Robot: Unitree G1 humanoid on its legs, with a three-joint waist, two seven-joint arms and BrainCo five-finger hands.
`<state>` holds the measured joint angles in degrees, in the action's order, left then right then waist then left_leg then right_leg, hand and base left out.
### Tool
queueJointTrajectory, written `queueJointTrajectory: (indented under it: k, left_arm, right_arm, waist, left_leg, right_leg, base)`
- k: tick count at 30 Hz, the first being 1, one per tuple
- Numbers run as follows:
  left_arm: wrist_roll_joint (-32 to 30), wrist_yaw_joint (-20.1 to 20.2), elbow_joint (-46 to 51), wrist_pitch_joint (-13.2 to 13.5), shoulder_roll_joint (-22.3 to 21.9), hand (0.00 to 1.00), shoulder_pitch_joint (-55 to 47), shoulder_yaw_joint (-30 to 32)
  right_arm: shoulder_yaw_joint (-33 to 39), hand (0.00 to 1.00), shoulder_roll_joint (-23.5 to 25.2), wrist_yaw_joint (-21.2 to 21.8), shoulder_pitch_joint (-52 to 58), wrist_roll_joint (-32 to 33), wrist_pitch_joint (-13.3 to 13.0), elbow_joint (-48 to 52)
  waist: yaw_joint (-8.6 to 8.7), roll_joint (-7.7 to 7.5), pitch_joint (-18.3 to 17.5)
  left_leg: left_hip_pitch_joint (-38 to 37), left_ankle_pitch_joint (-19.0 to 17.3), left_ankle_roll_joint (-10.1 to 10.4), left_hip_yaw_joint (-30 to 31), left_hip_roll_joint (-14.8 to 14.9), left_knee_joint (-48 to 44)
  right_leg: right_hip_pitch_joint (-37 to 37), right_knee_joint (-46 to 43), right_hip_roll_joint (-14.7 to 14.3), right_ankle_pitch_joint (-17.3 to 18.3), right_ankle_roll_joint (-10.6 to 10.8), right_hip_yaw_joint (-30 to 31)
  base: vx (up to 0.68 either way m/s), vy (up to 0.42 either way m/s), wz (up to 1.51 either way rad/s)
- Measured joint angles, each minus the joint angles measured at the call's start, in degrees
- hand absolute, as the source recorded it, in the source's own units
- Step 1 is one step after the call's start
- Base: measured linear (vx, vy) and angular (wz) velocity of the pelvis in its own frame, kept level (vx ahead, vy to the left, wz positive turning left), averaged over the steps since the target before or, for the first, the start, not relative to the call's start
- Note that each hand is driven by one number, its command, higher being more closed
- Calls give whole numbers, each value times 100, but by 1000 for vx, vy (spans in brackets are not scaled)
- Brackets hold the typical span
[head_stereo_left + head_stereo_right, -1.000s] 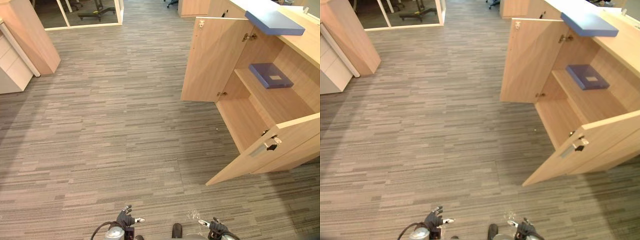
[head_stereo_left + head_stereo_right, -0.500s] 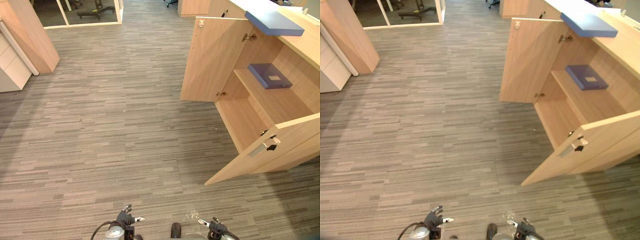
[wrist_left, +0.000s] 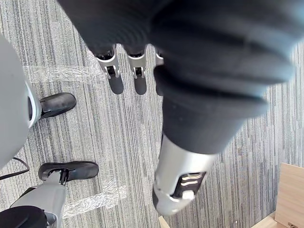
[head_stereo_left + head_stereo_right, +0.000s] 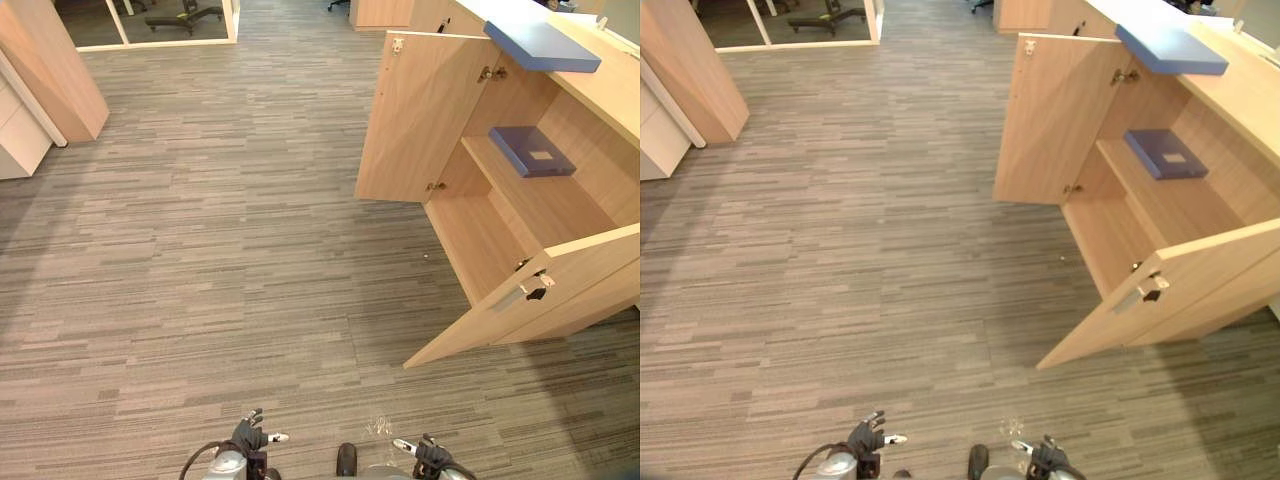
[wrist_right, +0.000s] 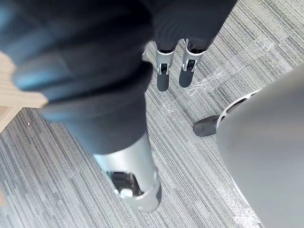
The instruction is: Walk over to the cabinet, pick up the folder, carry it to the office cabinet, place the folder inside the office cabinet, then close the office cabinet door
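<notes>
Carpet (image 4: 220, 250) in grey stripes is covering the whole floor you are looking down on, running wide through the middle and left of the frame. At the upper left, a light wood cabinet (image 4: 50, 60) is standing beside a white drawer unit (image 4: 12, 140). A glass partition (image 4: 150, 25) is crossing the top edge, with a chair base (image 4: 185, 12) behind it.

At the right, the office cabinet (image 4: 605, 95) is standing with both doors swung out over the carpet. The far door (image 4: 415, 120) is jutting toward the centre, and the near door (image 4: 540, 300) is angling toward the lower left.

A blue folder (image 4: 532, 151) is lying flat on the shelf inside, between the two doors. A second blue folder (image 4: 541, 46) is lying on the cabinet's top, at its front edge.

At the bottom edge, your left hand (image 4: 250, 437) and right hand (image 4: 428, 457) are hanging over the carpet, well apart from the cabinet. Both are released, fingers (image 3: 115, 78) straight, grasping nothing.
</notes>
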<state>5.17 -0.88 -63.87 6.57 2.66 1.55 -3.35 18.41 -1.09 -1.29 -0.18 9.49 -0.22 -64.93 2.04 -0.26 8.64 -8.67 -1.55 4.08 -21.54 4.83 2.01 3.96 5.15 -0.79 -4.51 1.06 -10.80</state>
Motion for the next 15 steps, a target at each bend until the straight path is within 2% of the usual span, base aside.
queueJointTrajectory:
  k: [12, 13, 14, 15]
  left_arm:
    - [-90, -4, -79, -4, 34, 0, 72, -4]
    - [-85, -17, -79, -10, 86, 0, 129, 9]
    - [-80, -26, -78, -12, 103, 0, 154, 10]
    - [-60, -40, -61, -9, 122, 0, 204, 22]
  right_arm:
    - [-49, 0, 9, 1, -12, -179, 2, 15]
    - [-59, 0, 29, 0, -10, -173, 0, 13]
    - [-71, 0, 34, 0, -10, -170, -3, 13]
    - [-141, 0, 22, 0, 7, -168, -9, 1]
  waist:
    - [5, -62, 39]
    - [22, -126, 75]
    - [27, -144, 89]
    - [37, -171, 115]
  left_leg:
    - [77, -28, -23, 6, 18, -80]
    - [400, -383, 1, -3, 157, -899]
    - [621, -542, 48, -70, 264, -1426]
    - [1081, -707, 138, -311, 540, -2571]
  right_leg:
    - [-22, -9, 5, 46, -45, -39]
    - [-1, -76, 35, 226, -185, -90]
    - [-2, -99, 60, 272, -213, -168]
    - [24, -176, 87, 341, -252, -244]
  base:
    - [-3, -3, 1]
    - [-3, -27, 14]
    - [-42, -67, 22]
    - [-43, -70, 18]
